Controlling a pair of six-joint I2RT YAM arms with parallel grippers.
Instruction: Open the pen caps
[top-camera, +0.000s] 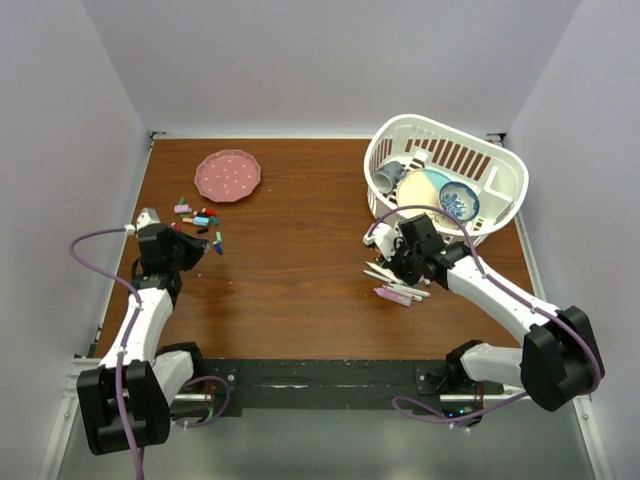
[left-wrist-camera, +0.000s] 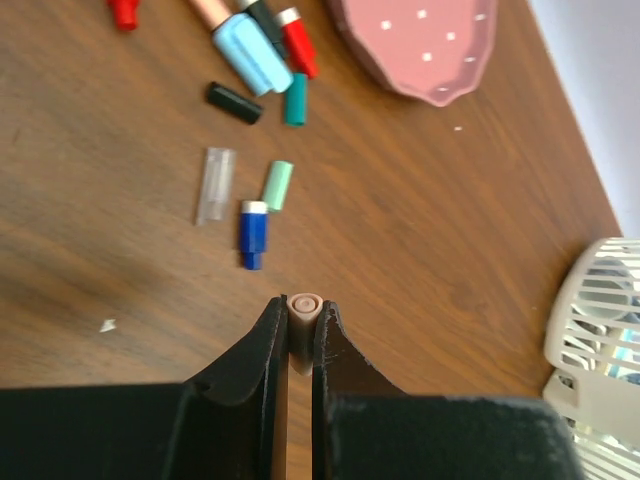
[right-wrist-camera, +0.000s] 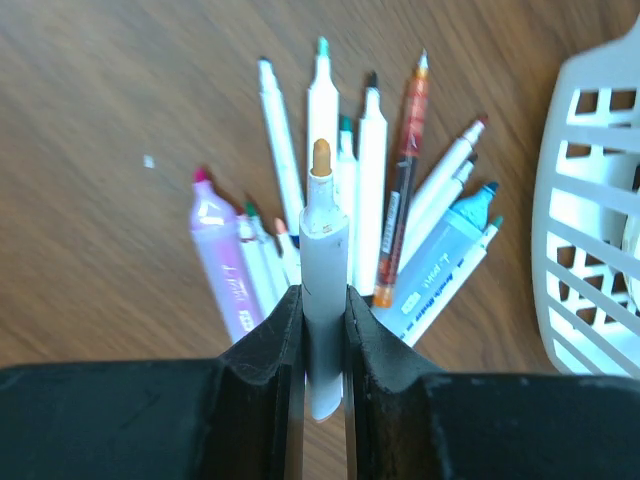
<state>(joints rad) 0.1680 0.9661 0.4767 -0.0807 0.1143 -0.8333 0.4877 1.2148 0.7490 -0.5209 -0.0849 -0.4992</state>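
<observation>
My left gripper (left-wrist-camera: 301, 308) is shut on a small peach pen cap (left-wrist-camera: 304, 303), held well above the table at the left (top-camera: 196, 248). Beyond it lie loose pen caps: blue (left-wrist-camera: 252, 232), pale green (left-wrist-camera: 277, 185), clear (left-wrist-camera: 214, 185), black (left-wrist-camera: 234, 102), teal (left-wrist-camera: 294, 98) and red (left-wrist-camera: 298, 42). My right gripper (right-wrist-camera: 322, 296) is shut on a white pen (right-wrist-camera: 323, 240) whose orange tip is bare. It hangs over a fan of uncapped pens (right-wrist-camera: 372, 190), which lie in front of the basket (top-camera: 396, 286).
A pink dotted plate (top-camera: 228, 175) sits at the back left, close behind the caps. A white slatted basket (top-camera: 500, 165) holding dishes stands at the back right, right next to my right gripper (top-camera: 402, 262).
</observation>
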